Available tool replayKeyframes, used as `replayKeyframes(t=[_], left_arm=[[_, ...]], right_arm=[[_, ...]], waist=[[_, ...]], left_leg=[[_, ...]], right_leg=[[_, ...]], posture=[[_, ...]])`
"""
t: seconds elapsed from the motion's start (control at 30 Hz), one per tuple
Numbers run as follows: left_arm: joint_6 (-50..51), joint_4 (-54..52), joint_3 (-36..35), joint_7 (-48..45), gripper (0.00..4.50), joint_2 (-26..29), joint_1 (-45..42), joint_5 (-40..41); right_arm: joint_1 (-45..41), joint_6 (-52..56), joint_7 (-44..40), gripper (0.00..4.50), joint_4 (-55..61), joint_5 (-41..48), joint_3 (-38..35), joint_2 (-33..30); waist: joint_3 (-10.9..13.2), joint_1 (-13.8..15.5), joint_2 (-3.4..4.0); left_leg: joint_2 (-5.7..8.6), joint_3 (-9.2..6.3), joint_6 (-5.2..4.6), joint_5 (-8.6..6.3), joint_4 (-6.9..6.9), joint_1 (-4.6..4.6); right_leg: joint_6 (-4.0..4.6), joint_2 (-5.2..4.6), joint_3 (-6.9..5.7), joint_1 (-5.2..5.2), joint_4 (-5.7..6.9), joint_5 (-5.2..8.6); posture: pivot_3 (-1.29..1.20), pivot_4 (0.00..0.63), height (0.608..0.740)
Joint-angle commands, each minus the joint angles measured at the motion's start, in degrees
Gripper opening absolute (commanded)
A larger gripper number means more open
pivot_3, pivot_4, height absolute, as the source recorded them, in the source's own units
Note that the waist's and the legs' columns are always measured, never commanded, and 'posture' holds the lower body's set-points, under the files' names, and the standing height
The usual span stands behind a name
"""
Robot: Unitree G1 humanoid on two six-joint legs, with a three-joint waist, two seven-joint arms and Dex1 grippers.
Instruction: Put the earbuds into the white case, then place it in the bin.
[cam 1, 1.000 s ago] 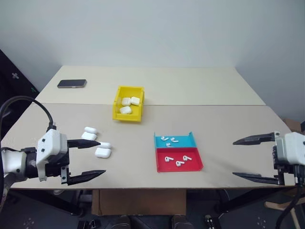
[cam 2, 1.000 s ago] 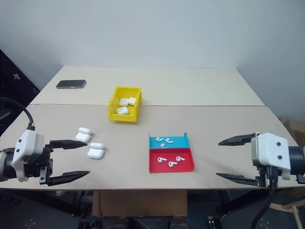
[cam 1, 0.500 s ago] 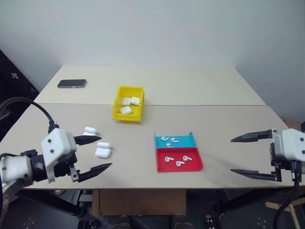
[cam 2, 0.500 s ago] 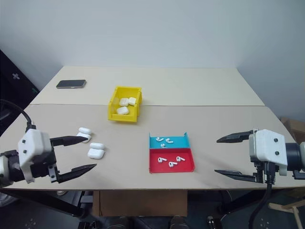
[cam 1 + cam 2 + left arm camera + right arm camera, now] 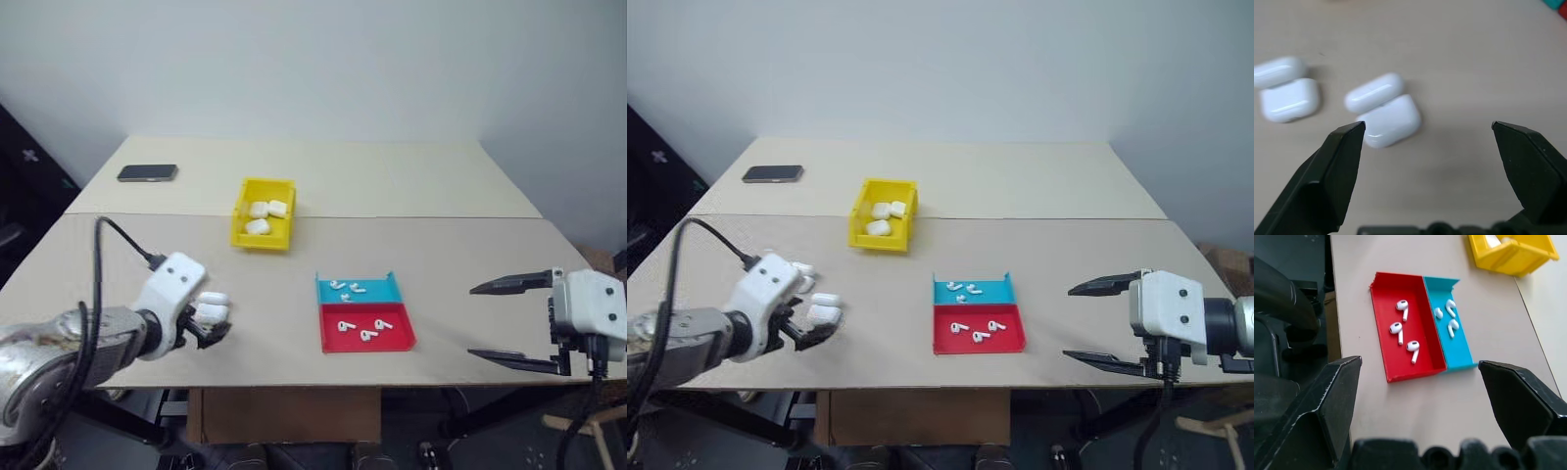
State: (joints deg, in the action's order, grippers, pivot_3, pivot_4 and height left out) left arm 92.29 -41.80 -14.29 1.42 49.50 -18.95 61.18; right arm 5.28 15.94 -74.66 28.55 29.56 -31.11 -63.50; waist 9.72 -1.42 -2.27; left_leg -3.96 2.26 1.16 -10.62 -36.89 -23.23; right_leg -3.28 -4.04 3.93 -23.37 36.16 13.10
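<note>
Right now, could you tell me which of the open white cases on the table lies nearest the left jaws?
The open case lying right at one fingertip of the left gripper, nearer the trays; the other open case lies apart, farther to the side.

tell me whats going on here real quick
A humanoid robot is sorting earbuds at a table. Its left end effector is open, angled down over an open white case near the table's front left, gripping nothing. Its right end effector hangs open off to the right, empty. Loose earbuds lie in the red tray, more in the blue tray. The yellow bin holds a few cases.
</note>
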Motion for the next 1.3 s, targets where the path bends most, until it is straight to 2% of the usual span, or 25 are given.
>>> replayKeyframes(t=[0.03, 0.1, 0.2, 0.27, 0.33, 0.43, 0.6, 0.83, 1.3], left_arm=[[0.2, 5.0, 0.2, 15.7, 4.50, -1.0, -2.3, 12.1], [0.2, 8.5, 0.9, 25.1, 4.50, -1.7, -3.7, 17.8], [-15.8, 12.9, 10.0, 46.7, 4.50, 9.7, -3.0, 42.9], [-24.5, 12.0, 15.5, 53.8, 4.50, 15.5, -2.9, 51.1], [-29.3, 11.0, 18.3, 56.2, 4.50, 16.9, -3.2, 51.8], [-34.3, 11.4, 21.8, 59.5, 4.50, 17.3, -4.5, 51.8], [-36.5, 13.8, 25.0, 62.8, 4.50, 16.6, -6.9, 51.8], [-35.4, 18.4, 25.5, 63.0, 4.50, 10.5, -9.8, 51.8], [-31.2, 25.2, 27.0, 70.1, 4.50, 4.5, -13.3, 51.8]], right_arm=[[-0.3, 0.6, 0.7, 4.44, 1.2, 0.4, -1.0, -0.3], [-0.2, 0.7, 0.9, 4.44, 1.2, 0.3, -0.8, -0.2], [0.2, 0.8, 0.8, 4.44, 1.2, 0.1, -0.9, -0.1], [0.7, 1.0, 0.8, 4.44, 1.4, 0.1, -1.5, 0.0], [1.3, 1.2, 1.0, 4.44, 1.7, 0.0, -1.8, 0.3], [2.3, 1.4, 1.6, 4.44, 2.7, 0.0, -1.8, 0.7], [3.6, 2.3, 2.4, 4.44, 4.4, 0.6, -2.3, 1.4], [5.5, 3.0, 3.2, 4.44, 6.4, 0.7, -2.4, 2.4], [6.5, 3.7, 4.0, 4.44, 7.7, 0.6, -3.1, 3.0]], waist=[[0.0, 0.1, -0.01], [0.0, 0.3, -0.01], [0.2, 0.4, -0.28], [0.1, 0.5, -0.21], [0.1, 0.7, -0.18], [0.1, 1.4, -0.19], [0.1, 2.1, -0.19], [0.1, 2.2, -0.20], [0.2, 2.2, -0.26]], left_leg=[[0.00, -0.02, -0.01, -0.01, 0.01, -0.02], [0.00, -0.04, -0.01, -0.01, 0.03, -0.01], [0.02, -0.05, -0.01, 0.00, 0.02, 0.00], [-0.04, -0.04, 0.00, 0.00, 0.06, 0.03], [0.11, 0.06, 0.01, -0.01, 0.08, 0.05], [0.20, 0.13, 0.02, 0.00, 0.08, 0.02], [0.21, 0.12, 0.05, 0.01, 0.07, 0.01], [0.24, 0.10, 0.06, 0.02, 0.07, 0.00], [0.26, 0.03, 0.06, 0.02, 0.07, -0.04]], right_leg=[[0.02, 0.00, -0.01, -0.02, 0.02, 0.00], [0.03, 0.01, -0.02, -0.02, 0.02, 0.00], [0.07, -0.01, -0.02, 0.00, -0.01, 0.02], [0.18, -0.04, -0.02, 0.01, -0.06, -0.03], [0.64, -0.26, -0.02, 0.03, -0.05, 0.00], [0.68, -0.29, -0.02, 0.06, -0.10, 0.03], [0.62, -0.27, -0.02, 0.05, -0.14, 0.07], [0.54, -0.27, -0.03, 0.09, -0.18, 0.11], [0.54, -0.27, -0.06, 0.10, -0.19, 0.10]], posture=[[0.00, 0.150, 0.740], [0.00, 0.150, 0.740], [0.00, 0.150, 0.740], [0.00, 0.150, 0.740], [0.00, 0.150, 0.740], [0.00, 0.150, 0.740], [0.00, 0.150, 0.740], [0.00, 0.150, 0.740], [0.00, 0.150, 0.740]])
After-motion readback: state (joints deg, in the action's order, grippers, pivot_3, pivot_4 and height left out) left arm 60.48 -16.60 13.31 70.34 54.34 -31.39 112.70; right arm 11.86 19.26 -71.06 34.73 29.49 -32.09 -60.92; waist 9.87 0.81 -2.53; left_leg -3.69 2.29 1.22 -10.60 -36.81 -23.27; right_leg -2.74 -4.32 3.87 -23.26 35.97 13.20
